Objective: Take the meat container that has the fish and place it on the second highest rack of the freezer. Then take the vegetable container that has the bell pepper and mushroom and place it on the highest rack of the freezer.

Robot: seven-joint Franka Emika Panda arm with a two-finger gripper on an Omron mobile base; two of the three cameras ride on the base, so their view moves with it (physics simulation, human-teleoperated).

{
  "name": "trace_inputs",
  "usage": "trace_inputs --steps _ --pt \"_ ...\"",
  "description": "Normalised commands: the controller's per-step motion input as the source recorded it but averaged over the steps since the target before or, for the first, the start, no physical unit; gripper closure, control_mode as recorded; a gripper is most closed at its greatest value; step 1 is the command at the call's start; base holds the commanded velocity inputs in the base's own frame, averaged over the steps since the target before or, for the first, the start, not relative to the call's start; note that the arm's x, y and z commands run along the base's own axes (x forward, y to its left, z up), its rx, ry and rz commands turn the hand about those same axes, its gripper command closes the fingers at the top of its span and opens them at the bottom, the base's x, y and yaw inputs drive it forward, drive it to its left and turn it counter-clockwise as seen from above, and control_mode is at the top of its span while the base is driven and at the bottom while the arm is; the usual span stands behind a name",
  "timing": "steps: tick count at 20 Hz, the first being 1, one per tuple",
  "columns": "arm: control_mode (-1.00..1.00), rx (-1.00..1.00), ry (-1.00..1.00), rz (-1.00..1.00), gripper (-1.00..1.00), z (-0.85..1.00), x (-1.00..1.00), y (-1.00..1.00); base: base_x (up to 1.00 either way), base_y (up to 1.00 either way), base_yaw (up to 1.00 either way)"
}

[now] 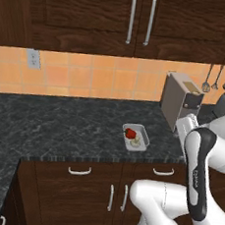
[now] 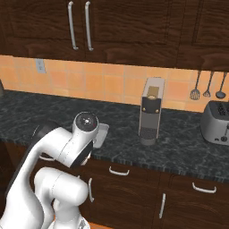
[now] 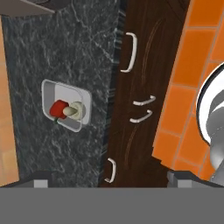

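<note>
counter (image 1: pixel 59 123): black with thin grey marble lines
vegetable container (image 1: pixel 143 132): pale grey, see-through
bell pepper (image 1: pixel 130 133): shiny red
mushroom (image 1: pixel 135 143): creamy beige
wall tiles (image 1: pixel 89 77): orange squares with pale lines
cabinets (image 1: pixel 86 12): dark brown wood with silver handles
coffee machine (image 2: pixel 150 112): grey with a black front
toaster (image 2: pixel 216 121): grey
floor tiles (image 3: pixel 183 87): bright orange
wall socket (image 1: pixel 33 59): light grey

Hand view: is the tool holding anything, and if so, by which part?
Nothing is held. The tool is open, well above the container on the counter.
</note>
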Motion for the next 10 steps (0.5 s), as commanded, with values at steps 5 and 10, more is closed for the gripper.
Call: trace_inputs --steps 5,10 --pt "-1.0 -0.06 -0.03 0.04 -1.0 -0.02 -0.01 0.1 0.0 0.0 0.0" --pt "-1.0 -0.02 0.0 0.07 -1.0 -0.01 0.0 0.0 0.0 0.0 0.0"
